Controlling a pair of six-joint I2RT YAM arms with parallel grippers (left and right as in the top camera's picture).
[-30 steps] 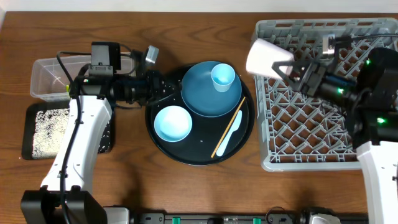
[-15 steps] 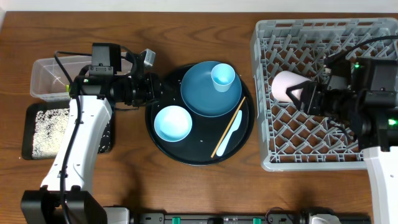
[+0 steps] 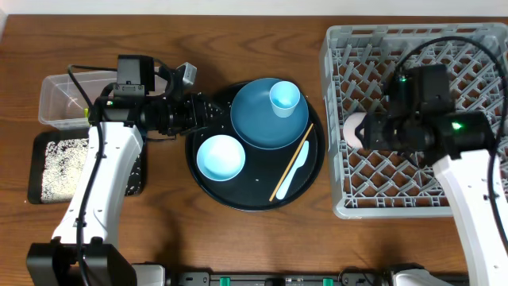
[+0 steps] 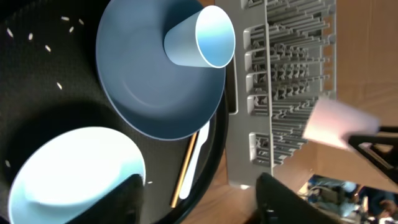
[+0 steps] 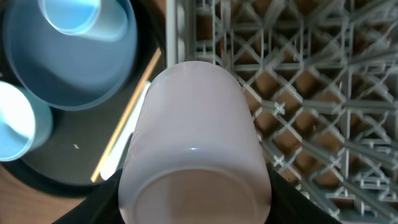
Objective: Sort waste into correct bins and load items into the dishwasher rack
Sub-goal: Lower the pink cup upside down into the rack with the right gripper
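pale pink cup (image 5: 194,143) is clamped in your right tool (image 3: 367,131), tipped sideways over the left part of the grey rack (image 3: 476,40). your left tool (image 4: 202,202) stands wide and empty above the round black tray (image 3: 238,199).

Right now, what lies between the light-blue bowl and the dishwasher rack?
In the overhead view, the wooden chopstick and white knife lie on the round black tray between the bowl and rack.

Light: bright and even over the rack (image 3: 373,48), with soft shadows beneath its lattice. Glare: one small highlight on the pink cup (image 5: 194,149) I held over the rack. Focus: my left fingers (image 4: 273,199) showed dark and blurred beside the rack.
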